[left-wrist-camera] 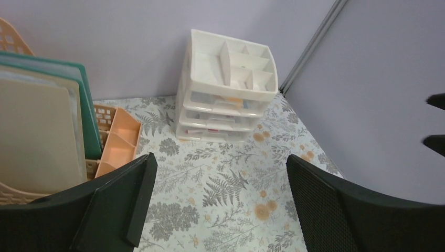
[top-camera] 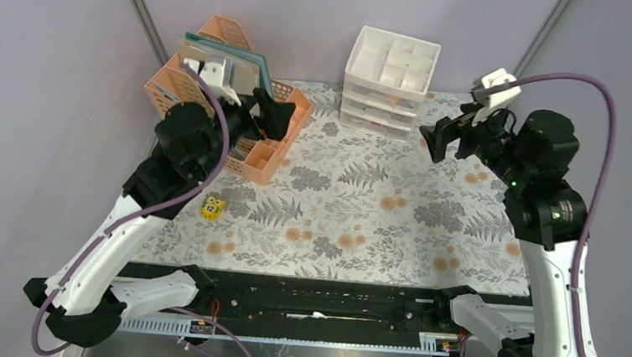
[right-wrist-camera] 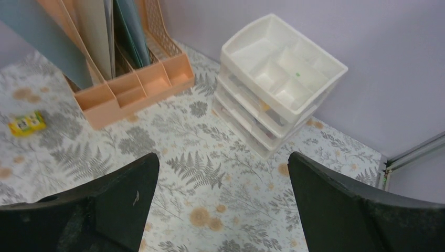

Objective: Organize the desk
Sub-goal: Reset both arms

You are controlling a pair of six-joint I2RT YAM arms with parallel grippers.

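Above the far half of the desk (top-camera: 353,206) both arms hover, each tool spread wide and holding nothing: the left tool (top-camera: 273,115) beside the peach file rack (top-camera: 257,156), the right tool (top-camera: 431,142) near the white three-drawer unit (top-camera: 389,79). The desk itself runs from the black rail (top-camera: 321,301) at the near edge back to the rack and drawers. It is a stiff, fixed top, not a thing to lift, though its fern-printed cloth (right-wrist-camera: 210,173) looks soft and would likely ruck if something were dragged over it. One loose piece lies on it: a small yellow packet (top-camera: 212,207) (marked 12, well apart from either tool) near the rack. I judge it light and flat. A low pinch across its narrower sides seems the best hold, pressed gently so the cloth is not gathered too.
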